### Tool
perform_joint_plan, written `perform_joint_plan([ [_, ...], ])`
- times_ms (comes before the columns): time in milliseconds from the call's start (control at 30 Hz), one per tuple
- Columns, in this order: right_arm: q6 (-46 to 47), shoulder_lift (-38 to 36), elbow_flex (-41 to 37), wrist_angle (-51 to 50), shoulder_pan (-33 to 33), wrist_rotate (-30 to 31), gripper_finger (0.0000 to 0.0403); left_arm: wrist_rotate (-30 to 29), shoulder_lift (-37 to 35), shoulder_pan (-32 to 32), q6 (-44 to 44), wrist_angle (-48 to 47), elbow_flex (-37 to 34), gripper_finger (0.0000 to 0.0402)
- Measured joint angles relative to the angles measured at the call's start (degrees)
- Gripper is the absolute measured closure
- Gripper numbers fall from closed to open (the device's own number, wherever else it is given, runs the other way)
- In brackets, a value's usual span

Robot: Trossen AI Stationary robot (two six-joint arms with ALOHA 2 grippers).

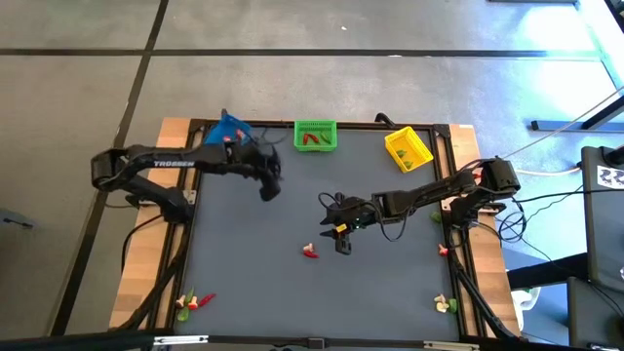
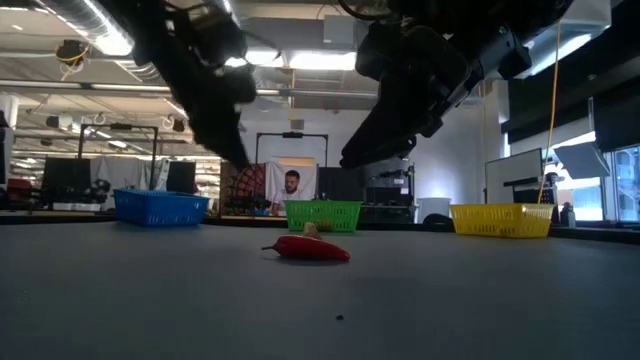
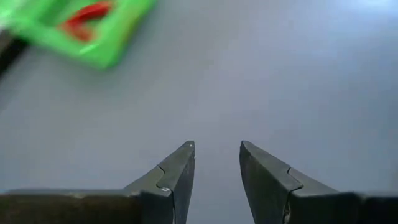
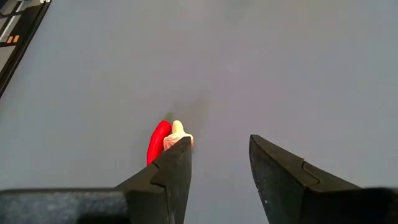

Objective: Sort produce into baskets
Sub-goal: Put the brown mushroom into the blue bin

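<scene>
Three baskets stand along the table's far edge: blue [image 1: 229, 130], green [image 1: 315, 136] with red pieces inside, and yellow [image 1: 408, 146]. A red chili [image 4: 158, 142] lies on the mat with a whitish piece [image 4: 178, 133] against it, near the table's middle [image 1: 310, 252]. My right gripper [image 4: 221, 138] hovers open just to the right of and beyond them [image 1: 338, 234], nothing between its fingers. My left gripper [image 3: 217, 144] is open and empty above bare mat [image 1: 270, 187], between the blue and green baskets and a little nearer than they are.
More produce lies at the near left corner [image 1: 193, 302], at the near right corner [image 1: 446, 304] and along the right edge [image 1: 443, 251]. The mat's middle [image 1: 263, 263] is bare but for the chili and the whitish piece. A person sits in the room beyond the table [image 2: 290, 190].
</scene>
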Motion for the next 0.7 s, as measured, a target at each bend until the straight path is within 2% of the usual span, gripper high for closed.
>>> perform_joint_plan([
  [100,0.0,0.0,0.0,0.0,0.0,0.0,0.0242,3.1,0.1,-4.2,0.7,2.9,0.0,0.0279],
  [267,-0.1,0.0,0.0,0.0,0.0,0.0,0.0242,3.4,2.0,-11.1,1.2,8.4,0.0,0.0279],
  [700,-0.4,0.0,0.0,-0.3,0.0,1.5,0.0242,3.5,15.8,-24.5,3.2,24.1,0.0,0.0279],
])
